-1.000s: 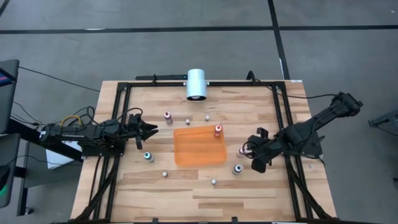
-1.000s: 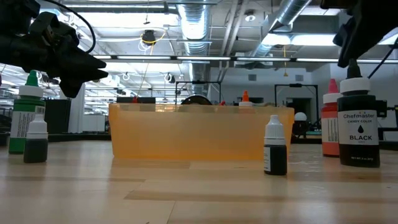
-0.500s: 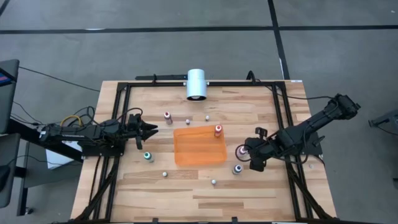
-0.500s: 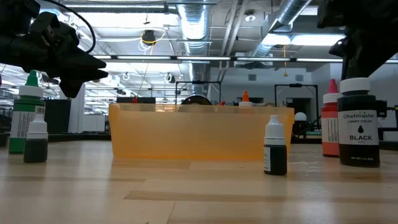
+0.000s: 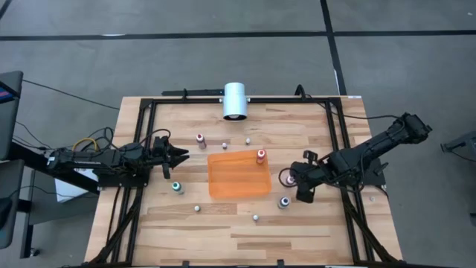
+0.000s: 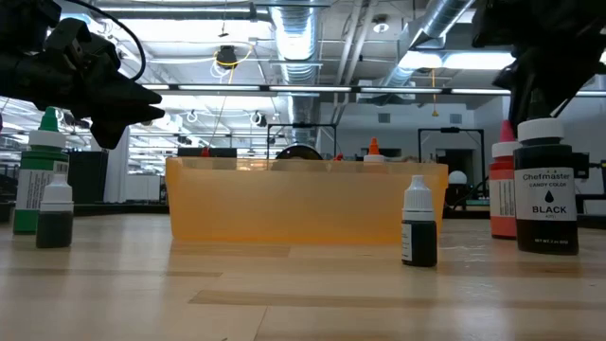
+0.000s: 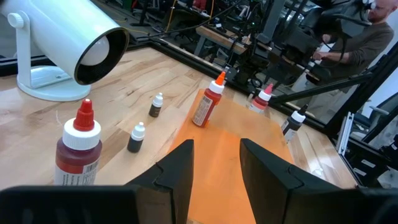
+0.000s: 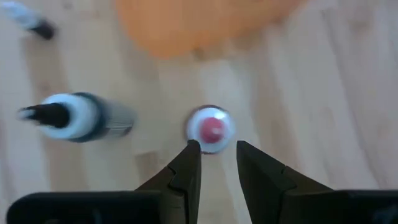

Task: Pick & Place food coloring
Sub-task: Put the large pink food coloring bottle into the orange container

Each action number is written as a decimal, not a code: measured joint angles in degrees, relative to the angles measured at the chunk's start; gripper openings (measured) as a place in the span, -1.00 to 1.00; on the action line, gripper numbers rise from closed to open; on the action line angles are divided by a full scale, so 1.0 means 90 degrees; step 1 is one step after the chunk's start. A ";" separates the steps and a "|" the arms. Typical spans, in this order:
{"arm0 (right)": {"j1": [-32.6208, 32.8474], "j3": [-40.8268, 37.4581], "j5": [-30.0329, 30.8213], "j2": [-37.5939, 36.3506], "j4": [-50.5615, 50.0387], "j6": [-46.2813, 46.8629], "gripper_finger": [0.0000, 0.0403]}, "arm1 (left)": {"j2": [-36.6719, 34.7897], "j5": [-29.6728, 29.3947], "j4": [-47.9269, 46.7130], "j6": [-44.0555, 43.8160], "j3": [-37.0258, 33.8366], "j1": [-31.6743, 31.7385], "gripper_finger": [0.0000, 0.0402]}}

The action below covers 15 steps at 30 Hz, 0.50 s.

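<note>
From above, the wooden table [image 5: 245, 223] carries an orange tray [image 5: 236, 177] at its centre, with small food coloring bottles scattered around it. One red-topped bottle [image 5: 261, 155] stands at the tray's far right corner. The right gripper [image 5: 295, 181] hangs just right of the tray over a pink-capped bottle [image 5: 287, 179], with a dark-capped bottle [image 5: 284, 202] close by toward the near edge. The left gripper [image 5: 181, 156] waits off the tray's left side, holding nothing, near a green-capped bottle [image 5: 177, 187]. A white cylinder [image 5: 235, 100] lies at the far edge.

At table height, the tray [image 6: 303, 201] fills the middle. A black bottle [image 6: 546, 197] and a red bottle [image 6: 503, 192] stand at the right beneath the right arm's dark fingers; a small white-capped bottle [image 6: 419, 224] stands in front of the tray. A tall green bottle [image 6: 38, 170] and a smaller one [image 6: 55, 214] stand at the left, below the left gripper [image 6: 142, 102].

The left wrist camera shows its two fingers [image 7: 177, 171] apart with a gap between them and empty, over the tray [image 7: 236, 152]. Beyond lie a red bottle [image 7: 78, 143], two tiny dark bottles [image 7: 136, 137], a tilted orange-tipped bottle [image 7: 208, 102] and the cylinder [image 7: 65, 37].

The right wrist camera looks straight down on the pink-capped bottle [image 8: 210, 127], which sits just ahead of the parted fingertips [image 8: 191, 155], not yet gripped. The black bottle [image 8: 78, 117] stands beside it.
</note>
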 joint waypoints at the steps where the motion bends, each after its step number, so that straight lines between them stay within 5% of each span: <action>1: 0.0004 0.0000 -0.0111 0.0000 0.0128 -0.0108 -0.55 | 0.0000 0.0000 -0.0001 0.0000 0.0002 -0.0001 -0.39; 15: -0.0233 0.0000 -0.0171 0.0000 0.0411 -0.0317 -0.55 | 0.0000 -0.0012 0.0000 0.0000 0.0000 0.0000 -0.39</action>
